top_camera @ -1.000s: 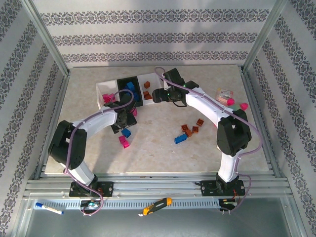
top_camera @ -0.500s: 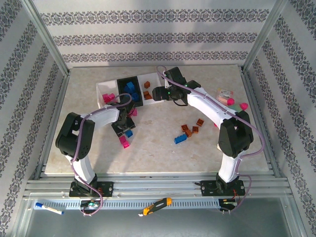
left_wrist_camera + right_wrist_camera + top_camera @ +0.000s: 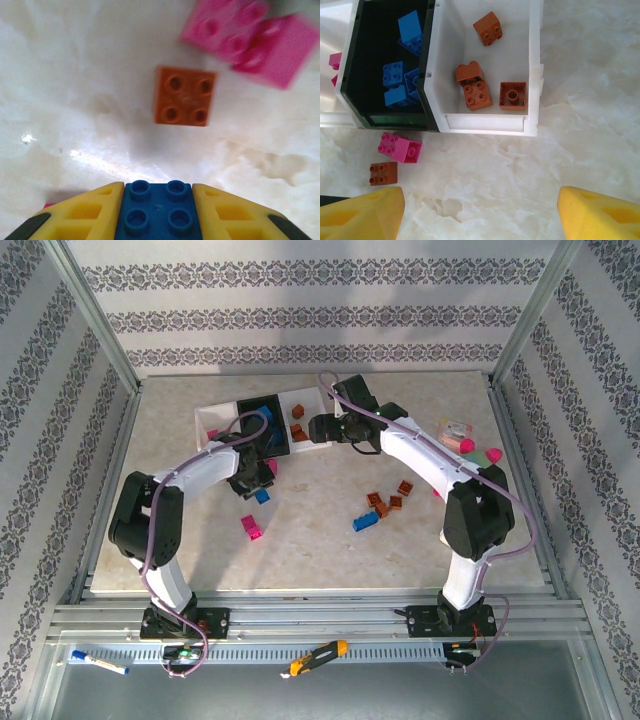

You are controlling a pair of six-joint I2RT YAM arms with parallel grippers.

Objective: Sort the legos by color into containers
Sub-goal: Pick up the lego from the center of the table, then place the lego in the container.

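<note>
A small blue studded plastic brick is being pinched by the left gripper close over the marbled surface, presumably bound for the black rectangular tray of blue bricks. The right gripper is hovering wide open and empty before the white tray of brown bricks.

My left wrist feed shows yellow fingers and a blue brick at bottom, an orange brick centre, magenta bricks upper right, white marbled tabletop.
</note>
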